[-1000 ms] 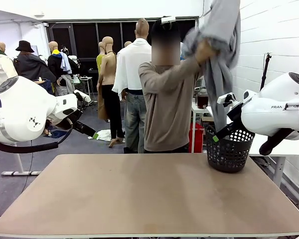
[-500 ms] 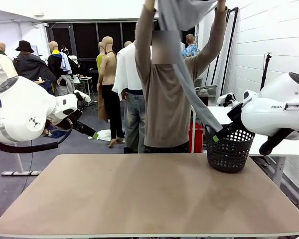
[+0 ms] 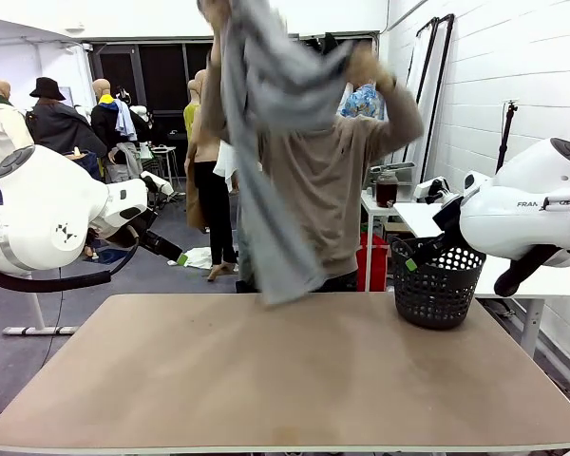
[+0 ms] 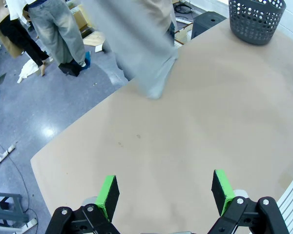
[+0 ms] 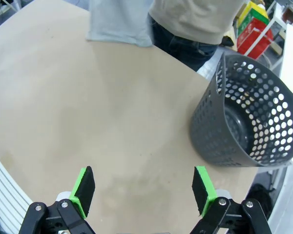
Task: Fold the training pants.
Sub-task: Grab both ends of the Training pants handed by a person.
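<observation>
Training pants [image 3: 266, 142] now hang full length from the raised hands [image 3: 364, 66] of the person [image 3: 347, 190] at the far side of the table [image 3: 285, 380], the lower hem dangling just at its far edge. A second ago one leg still trailed into the black basket [image 3: 439, 285] at the robot's right; it has since been drawn clear, and the basket looks empty. Neither arm has moved in that time. The left gripper [image 4: 163, 192] and the right gripper [image 5: 142, 190] each hover over bare tabletop with green pads spread as wide as they go, holding nothing. Folding has probably not begun: the garment likely needs to be laid flat on the table before either arm can work on it.
</observation>
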You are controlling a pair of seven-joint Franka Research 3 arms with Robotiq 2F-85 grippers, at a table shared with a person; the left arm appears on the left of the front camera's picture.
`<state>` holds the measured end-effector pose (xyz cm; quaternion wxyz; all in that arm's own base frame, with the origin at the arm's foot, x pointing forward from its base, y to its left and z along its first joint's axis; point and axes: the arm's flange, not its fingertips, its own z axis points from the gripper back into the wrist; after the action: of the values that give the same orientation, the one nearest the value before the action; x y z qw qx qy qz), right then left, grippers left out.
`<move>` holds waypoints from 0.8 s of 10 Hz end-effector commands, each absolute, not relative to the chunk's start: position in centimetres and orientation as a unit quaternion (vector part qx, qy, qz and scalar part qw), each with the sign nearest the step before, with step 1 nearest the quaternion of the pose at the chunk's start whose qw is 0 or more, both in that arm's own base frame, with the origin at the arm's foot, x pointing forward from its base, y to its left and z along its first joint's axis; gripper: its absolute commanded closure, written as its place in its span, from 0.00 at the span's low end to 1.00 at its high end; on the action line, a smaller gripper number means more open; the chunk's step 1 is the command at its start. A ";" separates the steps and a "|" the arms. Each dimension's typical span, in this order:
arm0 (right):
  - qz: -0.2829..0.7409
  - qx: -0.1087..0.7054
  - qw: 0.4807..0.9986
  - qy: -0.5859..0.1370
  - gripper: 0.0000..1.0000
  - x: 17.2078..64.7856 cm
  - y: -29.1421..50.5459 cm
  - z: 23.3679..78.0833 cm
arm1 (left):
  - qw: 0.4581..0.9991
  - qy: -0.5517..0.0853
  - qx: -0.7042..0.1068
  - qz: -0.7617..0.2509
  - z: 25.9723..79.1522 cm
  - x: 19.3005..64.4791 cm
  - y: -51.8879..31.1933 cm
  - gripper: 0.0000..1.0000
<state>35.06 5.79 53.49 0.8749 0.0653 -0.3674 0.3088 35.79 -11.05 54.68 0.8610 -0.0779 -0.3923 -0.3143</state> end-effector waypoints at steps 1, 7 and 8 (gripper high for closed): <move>0.310 0.068 0.874 -0.367 0.00 35.1 5.8 53.5 | 0.860 -0.393 -0.081 -0.315 54.7 35.8 -11.1 0.00; 0.310 0.068 0.874 -0.367 0.00 35.1 5.8 53.5 | 0.860 -0.393 -0.081 -0.315 54.7 35.8 -11.1 0.00; 0.310 0.068 0.874 -0.367 0.00 35.1 5.8 53.5 | 0.860 -0.393 -0.081 -0.315 54.7 35.8 -11.1 0.00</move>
<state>35.06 5.79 53.49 0.8749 0.0653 -0.3674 0.3088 35.79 -11.05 54.68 0.8610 -0.0779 -0.3923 -0.3143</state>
